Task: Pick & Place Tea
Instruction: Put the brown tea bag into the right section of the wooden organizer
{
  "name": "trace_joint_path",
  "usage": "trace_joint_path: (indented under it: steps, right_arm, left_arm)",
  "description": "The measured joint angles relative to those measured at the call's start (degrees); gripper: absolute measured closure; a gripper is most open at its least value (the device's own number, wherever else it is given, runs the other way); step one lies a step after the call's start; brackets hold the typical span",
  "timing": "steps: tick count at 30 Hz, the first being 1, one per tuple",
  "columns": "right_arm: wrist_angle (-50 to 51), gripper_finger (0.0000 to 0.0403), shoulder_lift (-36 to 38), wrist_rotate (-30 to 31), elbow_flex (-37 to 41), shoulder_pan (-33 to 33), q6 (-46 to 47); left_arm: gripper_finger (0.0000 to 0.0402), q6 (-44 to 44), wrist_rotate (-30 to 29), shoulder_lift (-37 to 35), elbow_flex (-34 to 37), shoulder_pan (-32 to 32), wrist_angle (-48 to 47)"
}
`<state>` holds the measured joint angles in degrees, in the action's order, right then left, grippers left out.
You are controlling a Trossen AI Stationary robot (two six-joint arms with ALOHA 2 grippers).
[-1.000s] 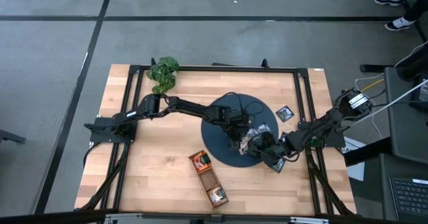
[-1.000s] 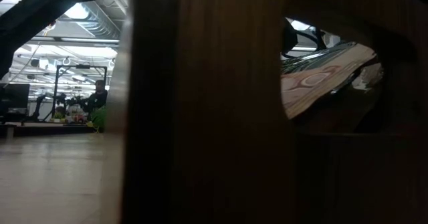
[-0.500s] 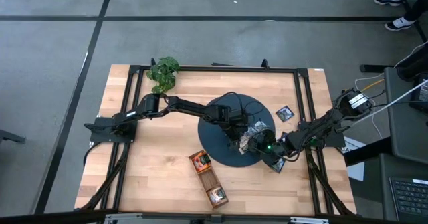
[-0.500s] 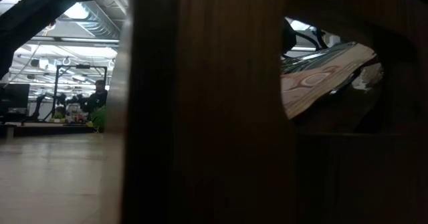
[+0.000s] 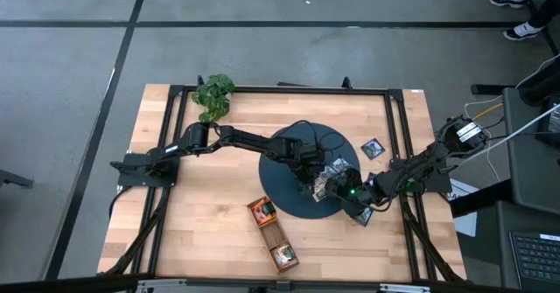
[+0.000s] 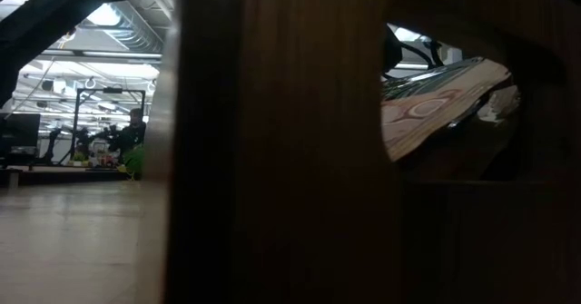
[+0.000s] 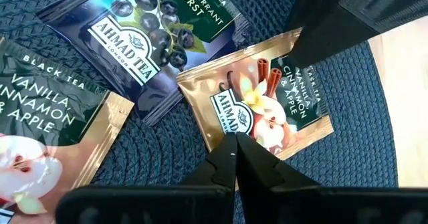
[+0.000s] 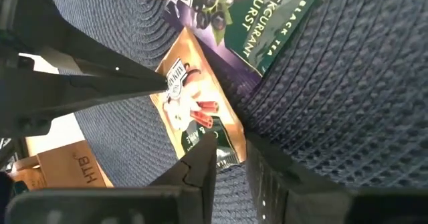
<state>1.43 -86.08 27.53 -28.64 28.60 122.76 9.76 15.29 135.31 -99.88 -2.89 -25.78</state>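
High view: at about 6 o'clock on the wooden table (image 5: 192,223), a brown compartment tray (image 5: 272,233) lies slanted, with small packets in its end cells. Just past it, near the table's middle, sits the round dark mat (image 5: 289,188). Both arms meet over the mat's 4 o'clock edge, where a small heap of tea sachets (image 5: 332,176) lies. The left claw (image 5: 313,182), reaching in from 9 o'clock, has its fingers pressed together, tips on the gold vanilla-cinnamon-apple sachet (image 7: 267,114). The right claw (image 5: 353,194) comes in from 3 o'clock; its fingers stand slightly apart, straddling that same sachet's corner (image 8: 200,127) in the right wrist view, and whether they pinch it cannot be told. Touching the gold sachet lies a dark blackcurrant sachet (image 7: 157,40), with another vanilla sachet (image 7: 47,137) just beside it, all on the mat. Off the mat, at about 2 o'clock, a single dark sachet (image 5: 374,149) lies on bare wood. Farther off, at 11 o'clock, a green leafy plant (image 5: 213,94) stands at the table's corner. Low view: a dark wooden wall (image 6: 272,159) blocks nearly everything.
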Motion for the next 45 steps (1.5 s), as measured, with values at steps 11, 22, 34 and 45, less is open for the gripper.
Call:
trace_joint_path:
  steps: [11,22,34,45]
  right_arm:
    - [0.15,0.0394,0.0,0.02,0.0,0.0,-0.46]
    - [-2.2,0.0399,0.02,-0.26,-0.07,0.04,-3.57]
    - [-11.19,0.0401,0.68,-2.35,-0.07,0.0,-15.3]
    - [-9.59,0.0402,9.65,-8.94,-3.5,-1.86,-27.93]
  left_arm:
    - [0.0398,1.49,4.19,0.18,-2.43,-1.44,-1.93]
    - [0.0397,-1.27,4.94,-0.41,-6.69,-3.66,-12.94]
    - [0.039,-12.58,8.4,-8.38,-6.87,-5.26,-19.36]
    - [0.0391,-17.2,19.82,-14.27,-4.37,-5.37,-18.89]
